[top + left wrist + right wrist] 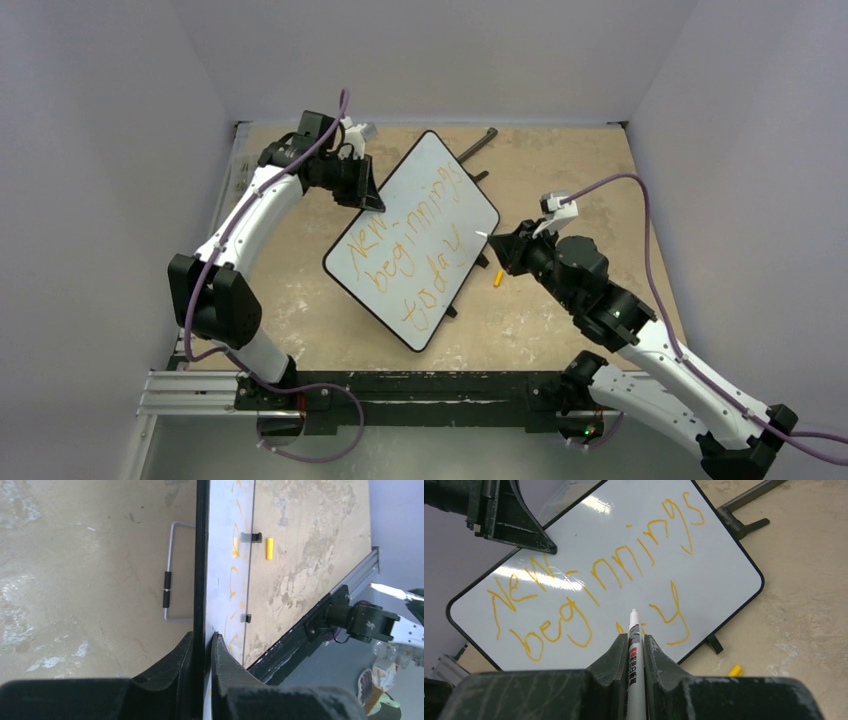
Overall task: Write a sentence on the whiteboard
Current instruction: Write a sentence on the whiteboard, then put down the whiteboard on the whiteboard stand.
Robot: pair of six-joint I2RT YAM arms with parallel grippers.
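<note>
Pinching the black rim of the whiteboard (pixel 432 170) with the left jaws, at its upper left edge, centre of the top view. Clamping a white pen (pixel 636 680) with the right jaws, tip aimed at the board's lower right edge; cannot tell whether touching. Shows the sentence (pixel 412 258), "New beginnings today", in 3 slanted orange lines across the board face. Looks complete, so probably near the end. Could scratch a stray stroke across "today" if lowered carelessly. Could smear fresh ink by brushing the face on withdrawal. Could tip or drop the board onto the worktop (pixel 300 290) by loosening the left pinch early. Could also knock the yellow cap (pixel 498 277), lower right of the board.
</note>
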